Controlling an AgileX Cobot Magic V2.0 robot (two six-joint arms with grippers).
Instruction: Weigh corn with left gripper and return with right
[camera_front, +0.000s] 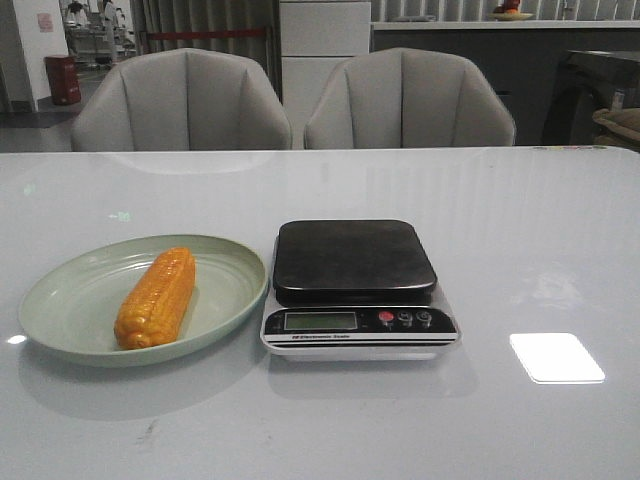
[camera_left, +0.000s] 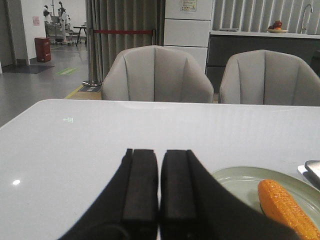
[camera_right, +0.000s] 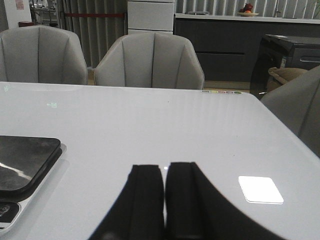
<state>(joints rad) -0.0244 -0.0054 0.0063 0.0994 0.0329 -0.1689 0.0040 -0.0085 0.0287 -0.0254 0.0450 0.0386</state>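
The orange-yellow corn (camera_front: 157, 297) lies lengthwise on a pale green plate (camera_front: 70, 300) at the table's left. Right of the plate stands a kitchen scale (camera_front: 355, 262) with a bare black platform and a small display at its front. Neither arm shows in the front view. In the left wrist view my left gripper (camera_left: 159, 152) is partly open with nothing in it; the corn (camera_left: 286, 206) and the plate (camera_left: 240, 180) lie off to its side, apart from the fingers. My right gripper (camera_right: 165, 166) is partly open and empty over bare table, the scale (camera_right: 25, 159) off to its side.
Two grey chairs (camera_front: 185, 100) stand behind the table's far edge. A bright patch of reflected light (camera_front: 556, 357) lies on the glossy white tabletop right of the scale. A dark counter and cabinets fill the background.
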